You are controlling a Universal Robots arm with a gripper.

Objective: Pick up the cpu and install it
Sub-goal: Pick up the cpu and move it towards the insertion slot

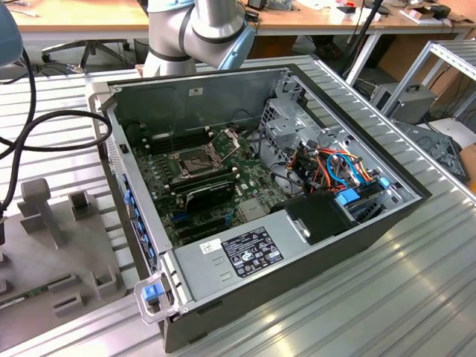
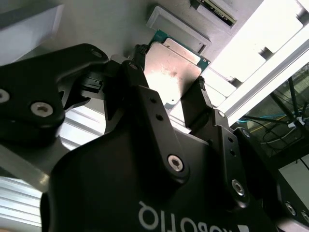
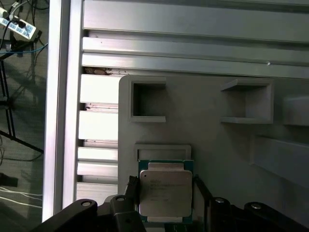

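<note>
The cpu (image 3: 165, 192) is a flat square chip with a dull grey metal face on a green edge. It is just above a grey holder plate (image 3: 207, 135), near a low raised wall. My gripper (image 3: 166, 186) stands over it, one black finger against each of two opposite edges, half open around the chip. In the second wrist view the cpu (image 2: 171, 67) shows between the same two fingertips (image 2: 140, 50) of the gripper (image 2: 170, 65). In the exterior view the open silver socket (image 1: 195, 160) sits on the motherboard inside the computer case (image 1: 349, 245).
Grey plate (image 1: 67, 245) with upright blocks and pockets lies at the exterior view's left, on a ribbed aluminium table (image 1: 416, 297). A thick black cable (image 1: 44, 141) loops above it. The case holds drive cages and coloured wires (image 1: 335, 163) at the right. My arm (image 1: 201, 26) rises behind the case.
</note>
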